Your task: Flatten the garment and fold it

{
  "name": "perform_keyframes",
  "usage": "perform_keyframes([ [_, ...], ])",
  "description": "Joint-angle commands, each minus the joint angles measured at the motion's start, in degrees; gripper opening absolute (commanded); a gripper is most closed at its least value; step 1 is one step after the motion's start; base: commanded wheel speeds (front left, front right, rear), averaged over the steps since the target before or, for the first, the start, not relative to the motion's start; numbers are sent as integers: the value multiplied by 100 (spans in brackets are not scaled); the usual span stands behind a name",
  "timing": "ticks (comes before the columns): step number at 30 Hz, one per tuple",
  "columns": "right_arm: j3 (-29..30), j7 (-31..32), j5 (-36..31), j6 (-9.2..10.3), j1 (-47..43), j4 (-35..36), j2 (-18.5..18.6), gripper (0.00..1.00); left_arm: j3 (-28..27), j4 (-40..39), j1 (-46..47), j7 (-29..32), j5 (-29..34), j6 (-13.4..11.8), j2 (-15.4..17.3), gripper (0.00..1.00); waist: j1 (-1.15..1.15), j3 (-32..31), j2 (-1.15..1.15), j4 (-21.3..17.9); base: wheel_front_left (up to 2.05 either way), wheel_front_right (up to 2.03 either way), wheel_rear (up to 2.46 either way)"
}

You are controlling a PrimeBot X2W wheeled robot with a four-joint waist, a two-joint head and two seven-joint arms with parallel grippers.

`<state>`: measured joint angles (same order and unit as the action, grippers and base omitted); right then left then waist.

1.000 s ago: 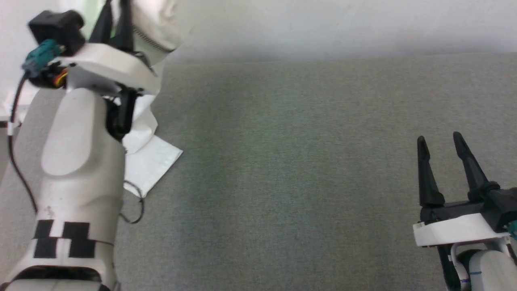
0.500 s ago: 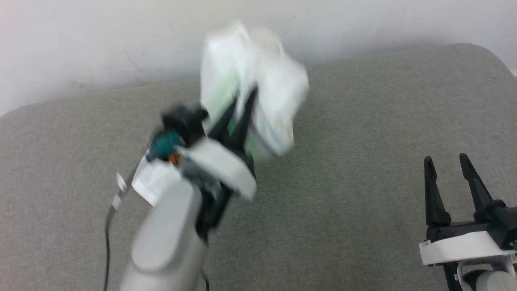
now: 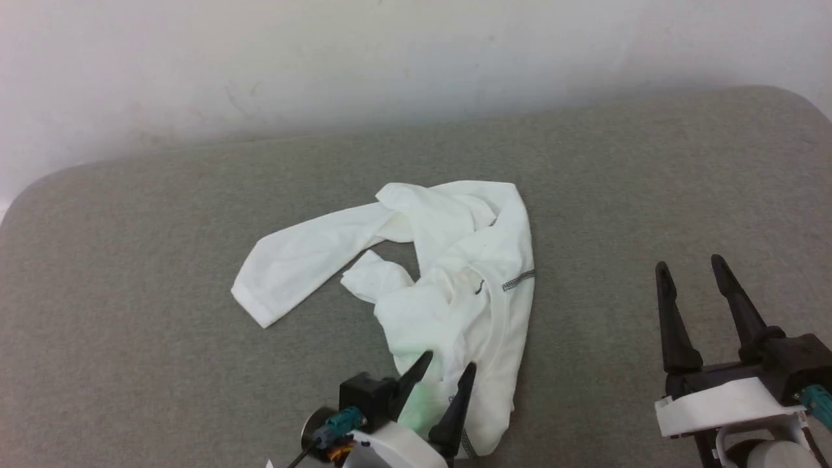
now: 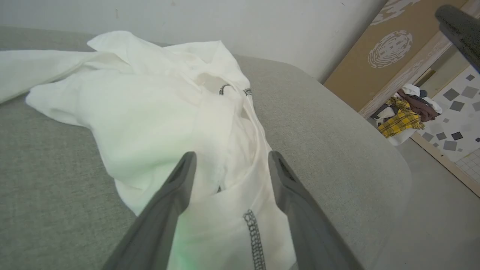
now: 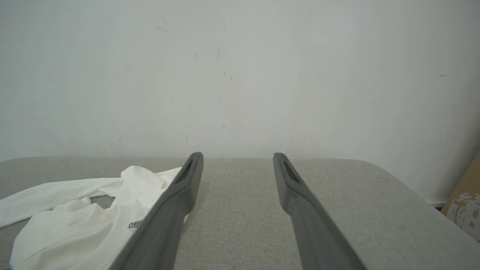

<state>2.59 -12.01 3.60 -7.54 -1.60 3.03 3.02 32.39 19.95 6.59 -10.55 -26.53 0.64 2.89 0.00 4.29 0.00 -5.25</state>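
The white garment (image 3: pixel 448 273) lies crumpled on the grey cushion, one long leg stretched to the left and the rest bunched toward the front, with grey-black stitching showing. My left gripper (image 3: pixel 446 369) stands open at the garment's near end, fingers spread above the cloth; in the left wrist view the garment (image 4: pixel 150 112) lies under and beyond the left gripper (image 4: pixel 229 156). At the lower right my right gripper (image 3: pixel 690 265) is open over bare cushion, well right of the cloth. In the right wrist view the garment (image 5: pixel 75 213) lies left of the right gripper (image 5: pixel 237 155).
The grey cushion (image 3: pixel 130 364) ends at a white wall (image 3: pixel 325 58) behind. Its rounded right edge (image 4: pixel 367 150) drops toward a floor with a pile of clothes (image 4: pixel 405 112) beside a brown panel.
The left gripper swung the garment in from the left, let it go and opened; the garment now lies on the cushion. The head camera has also shifted.
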Motion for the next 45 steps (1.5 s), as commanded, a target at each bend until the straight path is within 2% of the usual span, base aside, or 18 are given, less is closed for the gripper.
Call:
perform_keyframes([
  [1,-40,41,-27,5,-30,37,-14,100,41,-128,152,-182,108,-45,0,100,0,21,0,171,0,0,0],
  [7,-102,57,-42,5,26,54,-14,100,-330,-817,428,-435,330,-181,13,100,0,69,0,384,0,0,0],
  [13,-119,76,-79,5,28,80,-14,100,-1327,-1496,294,-442,469,-429,165,100,0,91,0,503,0,0,0],
  [18,-142,87,-102,5,13,61,-14,100,-2217,-1723,-96,-443,498,-630,343,100,0,66,0,532,0,0,0],
  [24,-200,122,-103,5,-64,28,-14,100,-2848,-1769,-702,-444,487,-684,542,100,0,-45,0,553,0,0,0],
  [30,-272,202,-136,5,-198,34,-14,100,-2914,-1667,-1101,-444,538,-621,650,100,0,-207,0,597,0,0,0],
  [39,-294,310,-75,5,-311,31,-14,100,-2785,-1620,-1127,-444,665,-580,634,100,0,-282,0,680,0,0,0],
  [45,-20,767,160,5,-75,-512,-14,100,-2705,-1648,-970,-444,742,-582,620,100,0,-186,0,845,0,0,0],
])
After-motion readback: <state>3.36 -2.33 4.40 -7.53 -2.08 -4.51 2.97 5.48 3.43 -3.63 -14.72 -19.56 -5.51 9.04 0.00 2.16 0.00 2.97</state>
